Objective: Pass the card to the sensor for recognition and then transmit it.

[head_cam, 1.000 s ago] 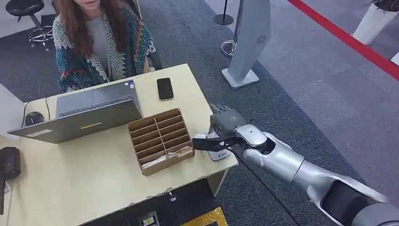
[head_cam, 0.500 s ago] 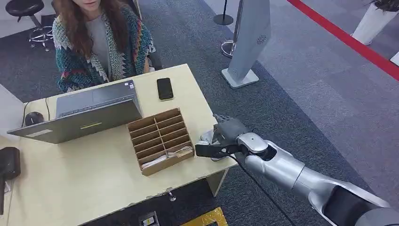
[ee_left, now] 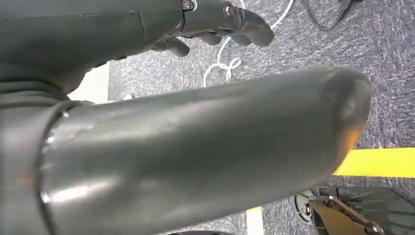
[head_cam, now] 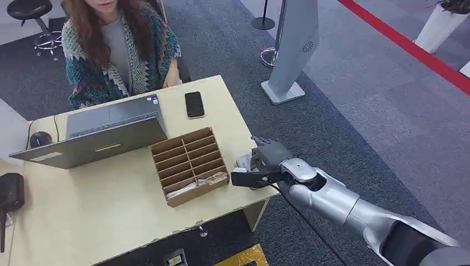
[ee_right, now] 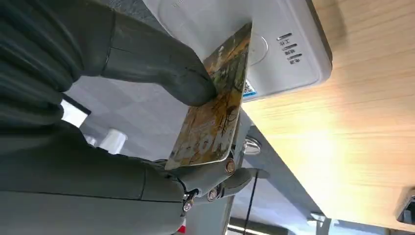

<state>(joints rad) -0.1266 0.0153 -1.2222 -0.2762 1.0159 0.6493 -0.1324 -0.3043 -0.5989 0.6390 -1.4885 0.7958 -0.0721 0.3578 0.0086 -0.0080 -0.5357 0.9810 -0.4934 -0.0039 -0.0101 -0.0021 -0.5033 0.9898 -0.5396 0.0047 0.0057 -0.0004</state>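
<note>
The head view looks forward and down from high up, taking in the whole table and the carpet beyond its far edge. The right wrist view sits close behind the right hand, turned, facing the sensor at the table's right front corner, which the head view shares. The left wrist view faces carpeted floor.

My right hand: matt grey plastic fingers, arm shell polished silver metal. Card: glossy, printed face. Sensor: smooth pale plastic casing. Table: light wood-grain laminate, slight sheen. Divided box: plain brown cardboard. Floor carpet: rough grey weave.
</note>
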